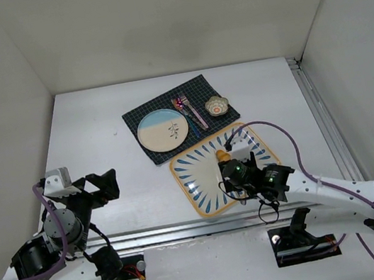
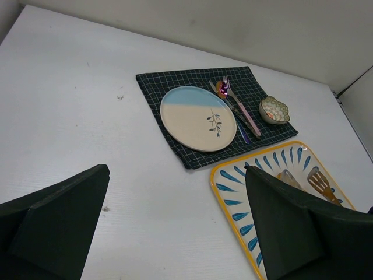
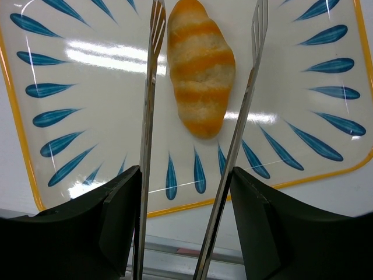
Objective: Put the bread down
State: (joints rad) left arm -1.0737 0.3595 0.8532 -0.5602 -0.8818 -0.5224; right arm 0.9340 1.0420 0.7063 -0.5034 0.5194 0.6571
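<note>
Getting the close detail from the right wrist view alone: finding the bread (image 3: 201,64) lying on the blue-petalled tray (image 3: 76,93), straight ahead of the right jaws and between the two slotted blades of the metal tongs (image 3: 147,128). Gripping those tongs in the right jaws, with a dark finger (image 3: 119,227) outside each arm, and holding the blades spread, with a strip of tray showing on either side of the roll. Finding the roll's long axis running away from the jaws, roughly in line with the blades.

Taking in from the top view what neither wrist camera is catching: seeing both arms together, the right jaws hanging over the near half of the tray (image 1: 187,176), and the bread (image 1: 223,155) peeking out just beyond them, toward the tray's far edge. Showing the left jaws well off to the side, over the white surface (image 1: 98,126), far apart from the bread.

Looking out through the left wrist view between the left jaws, spreading wide and holding nothing. Finding, well ahead of them, the round plate (image 2: 195,116) sitting on a dark checked placemat (image 2: 169,87), with cutlery (image 2: 238,108) and a small flower-shaped dish (image 2: 274,109) just beside the plate. Catching only part of the tray (image 2: 233,186) beside one finger (image 2: 291,233) there, and not managing to tell the bread clearly, with that finger covering much of the tray.
</note>
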